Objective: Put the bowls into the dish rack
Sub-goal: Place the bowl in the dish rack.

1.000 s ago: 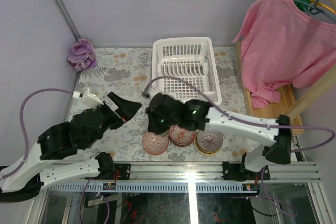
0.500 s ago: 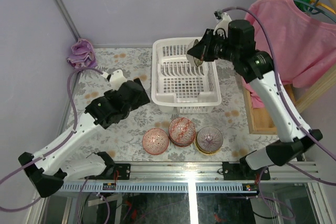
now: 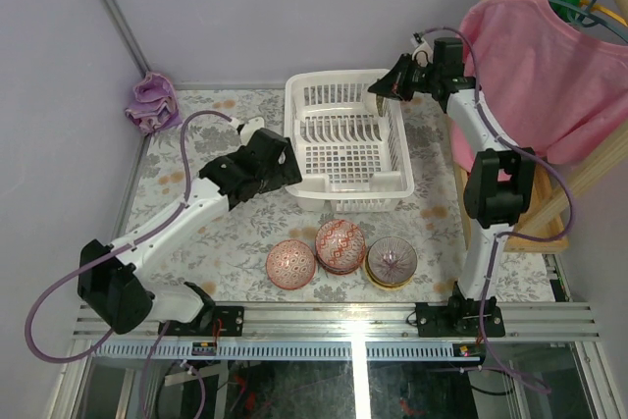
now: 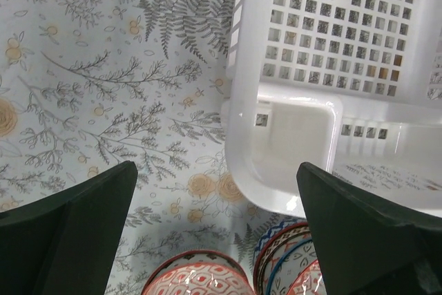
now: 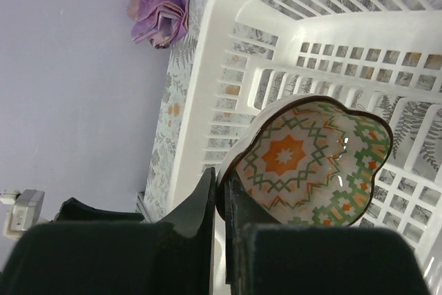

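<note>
The white dish rack (image 3: 343,159) stands at the back middle of the table. My right gripper (image 3: 386,87) hangs over its far right corner, shut on the rim of a whitish bowl (image 5: 311,164) with an orange and green pattern inside; the bowl is tilted above the rack (image 5: 228,67). Three groups of bowls sit near the front edge: a pink-red one (image 3: 291,265), a stack (image 3: 340,245) and a tan-yellow one (image 3: 392,261). My left gripper (image 3: 280,169) is open beside the rack's near left corner (image 4: 297,136), behind the red bowl (image 4: 193,278) and the stack (image 4: 290,260).
A purple cloth (image 3: 152,100) lies at the table's far left corner. A pink shirt (image 3: 535,85) hangs over a wooden shelf (image 3: 510,193) on the right. Grey walls close the back and left. The cloth (image 5: 160,1) also shows beyond the rack.
My right arm has swung from the front bowls up to the rack's far right corner with a bowl in its jaws. My left arm has reached forward to the rack's near left corner.
</note>
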`<state>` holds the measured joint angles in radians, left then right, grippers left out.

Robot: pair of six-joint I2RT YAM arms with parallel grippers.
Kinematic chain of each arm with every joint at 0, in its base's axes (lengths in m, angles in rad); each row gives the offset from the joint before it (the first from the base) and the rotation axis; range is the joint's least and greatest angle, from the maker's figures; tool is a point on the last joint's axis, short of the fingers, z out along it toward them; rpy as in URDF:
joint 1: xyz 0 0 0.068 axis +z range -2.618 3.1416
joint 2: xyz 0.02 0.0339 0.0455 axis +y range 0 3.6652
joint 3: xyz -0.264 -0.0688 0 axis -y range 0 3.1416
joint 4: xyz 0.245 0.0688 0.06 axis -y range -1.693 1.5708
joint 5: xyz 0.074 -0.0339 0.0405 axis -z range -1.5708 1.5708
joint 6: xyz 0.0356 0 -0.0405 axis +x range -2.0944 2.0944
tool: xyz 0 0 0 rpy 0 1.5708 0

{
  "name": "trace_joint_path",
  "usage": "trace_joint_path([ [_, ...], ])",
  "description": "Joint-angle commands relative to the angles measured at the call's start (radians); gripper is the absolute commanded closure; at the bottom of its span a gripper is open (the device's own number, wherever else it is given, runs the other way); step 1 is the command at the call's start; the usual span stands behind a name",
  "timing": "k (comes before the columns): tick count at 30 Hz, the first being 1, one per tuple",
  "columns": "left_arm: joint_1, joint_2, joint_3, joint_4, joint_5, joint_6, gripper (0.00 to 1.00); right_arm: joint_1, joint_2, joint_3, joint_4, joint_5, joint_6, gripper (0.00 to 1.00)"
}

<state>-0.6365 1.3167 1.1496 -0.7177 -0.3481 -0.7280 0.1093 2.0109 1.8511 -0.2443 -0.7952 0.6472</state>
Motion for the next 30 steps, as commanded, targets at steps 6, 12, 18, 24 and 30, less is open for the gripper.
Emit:
trace_joint_path([
  [6, 0.073, 0.085, 0.019, 0.108, 0.072, 0.072, 0.0, 0.02, 0.091, 0.053, 0.296, -0.129, 0.158, 1.0],
  [12, 0.09, 0.104, -0.002, 0.123, 0.102, 0.093, 0.14, 0.022, 0.188, 0.122, 0.302, -0.156, 0.164, 1.0],
  [18, 0.105, 0.123, -0.005, 0.099, 0.105, 0.121, 0.48, 0.044, 0.229, 0.157, 0.211, -0.126, 0.084, 1.0],
  [24, 0.133, 0.107, -0.024, 0.085, 0.094, 0.142, 0.61, 0.065, 0.185, 0.076, 0.157, -0.054, 0.016, 1.0],
  [30, 0.145, 0.068, -0.038, 0.074, 0.095, 0.155, 0.66, 0.116, 0.137, -0.005, 0.087, 0.065, -0.061, 1.0],
])
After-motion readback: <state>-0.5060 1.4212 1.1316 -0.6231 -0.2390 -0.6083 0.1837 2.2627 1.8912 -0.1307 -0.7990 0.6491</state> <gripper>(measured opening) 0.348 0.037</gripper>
